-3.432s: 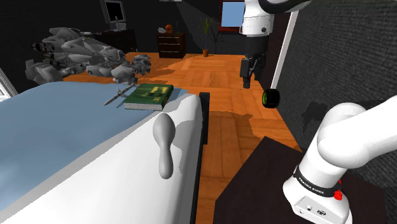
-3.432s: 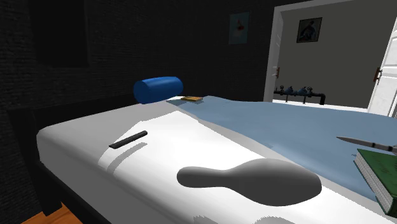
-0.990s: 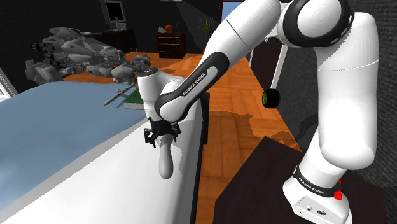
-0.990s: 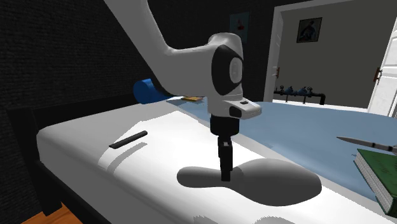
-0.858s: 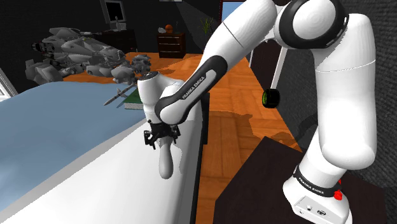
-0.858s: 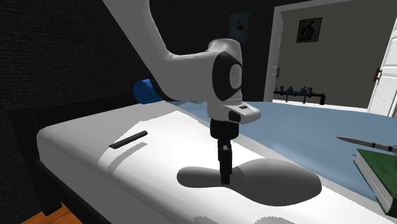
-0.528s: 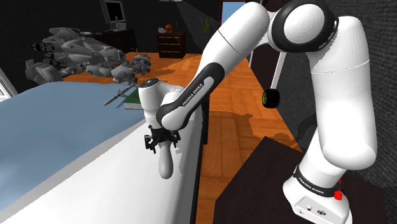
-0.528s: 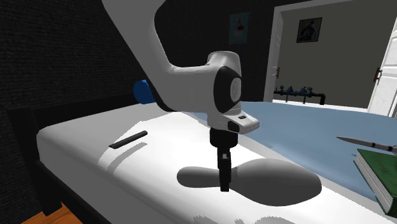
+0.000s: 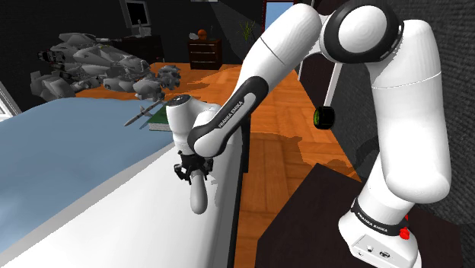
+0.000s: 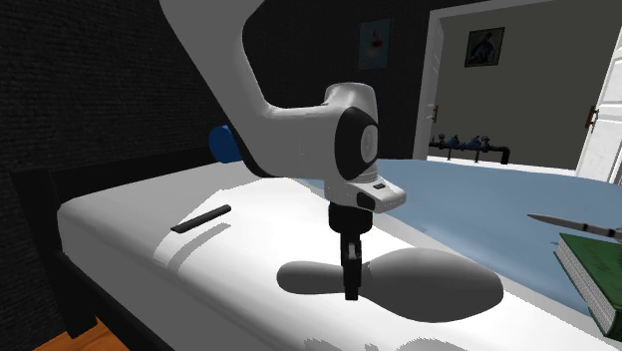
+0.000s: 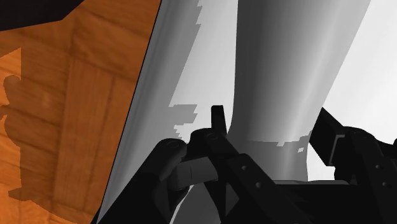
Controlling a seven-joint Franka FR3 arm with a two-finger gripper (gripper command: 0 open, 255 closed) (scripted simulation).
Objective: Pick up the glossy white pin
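- A dark box stand sits nearest in the shoulder view, with orange wood floor between it and the bed.
- The bed is white along its near edge, with a pale blue cover over the rest.
- The pin, drawn grey-white, lies flat on the white strip close to the bed's edge, its thick body toward the second exterior view's right.
- Farther along the bed lie a green book and a slim grey blade just beside it.
- A thin black strip rests on the white sheet well apart from the pin, and a blue roll lies near the dark wall.
- Beyond the bed stand a heap of grey shapes, a dark dresser, a potted plant and a white doorway.
- The gripper points straight down over the pin's narrow neck.
- Its fingers stand apart, one on each side of the neck, low beside it and holding nothing; whether either touches it cannot be told.
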